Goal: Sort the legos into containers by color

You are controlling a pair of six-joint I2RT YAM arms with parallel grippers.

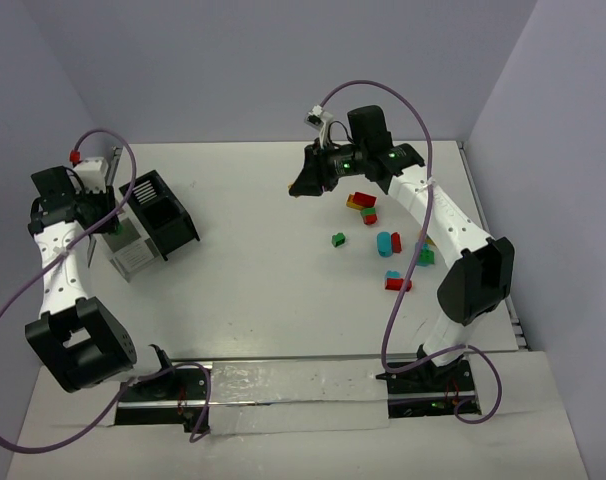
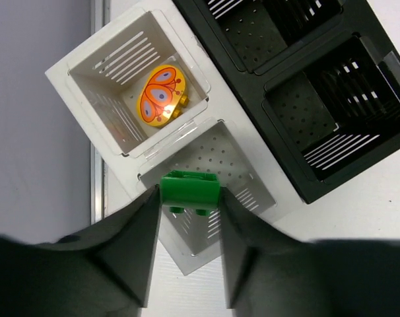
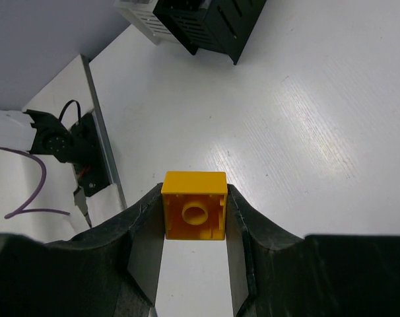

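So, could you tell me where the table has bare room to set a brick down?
The widest bare patch of table is the middle, between the bins and the loose legos. A second strip runs along the back edge, left of the right gripper. The right side is crowded with scattered legos.

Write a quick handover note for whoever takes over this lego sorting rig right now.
Left gripper opening around a green brick, above a white bin, not yet released.
Right gripper shut on a yellow brick, over the table, away from the bins.
Done: one yellow butterfly-printed piece in the neighbouring white bin.
Left: drop both held bricks, then sort the loose bricks lying on the table.
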